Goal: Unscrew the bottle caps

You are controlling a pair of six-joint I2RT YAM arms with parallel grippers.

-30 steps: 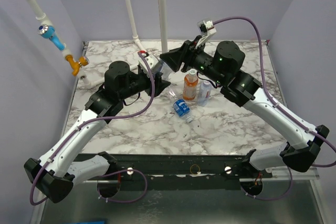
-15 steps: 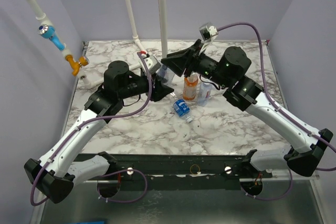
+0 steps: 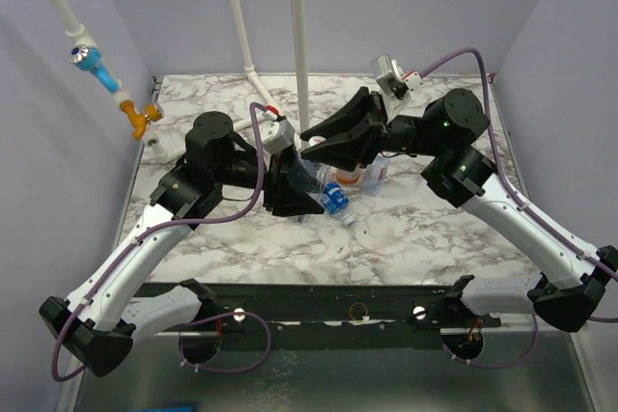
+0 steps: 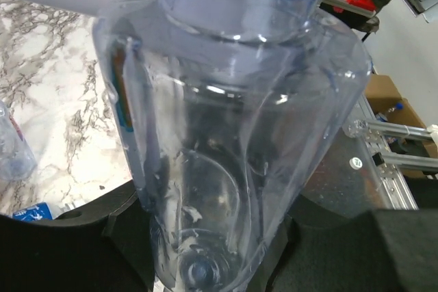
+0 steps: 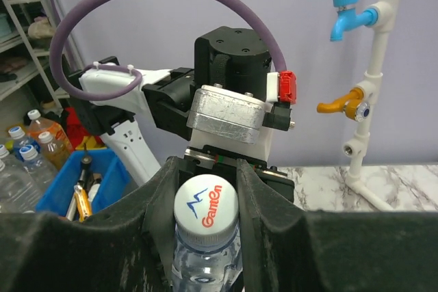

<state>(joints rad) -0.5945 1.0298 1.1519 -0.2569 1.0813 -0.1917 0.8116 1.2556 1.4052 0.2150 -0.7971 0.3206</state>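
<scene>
the bottle [image 4: 226, 155] sits upright across the left jaws, which stand narrowed on its clear body and grip it. its neck points up, across the way they point. the white cap [image 5: 205, 218] on the neck lies squarely between the right jaws, which are pinched on its rim from both sides, its printed top facing up toward the right wrist's camera. so the bottle's long axis runs roughly upright across both pairs of jaws, held up over the table [image 3: 425, 229], with the right jaws higher than the left. the coming twist, as i judge it, turns on that axis: the right jaws have the cap and would swing around it while the left jaws stop the body from turning with it. if the swing is off that axis, the cap may bind or slip. under the meeting jaws an orange bottle [image 3: 352, 178] and a lying bottle [image 3: 334, 198] wait on the table. i cannot tell if they are capped.
</scene>
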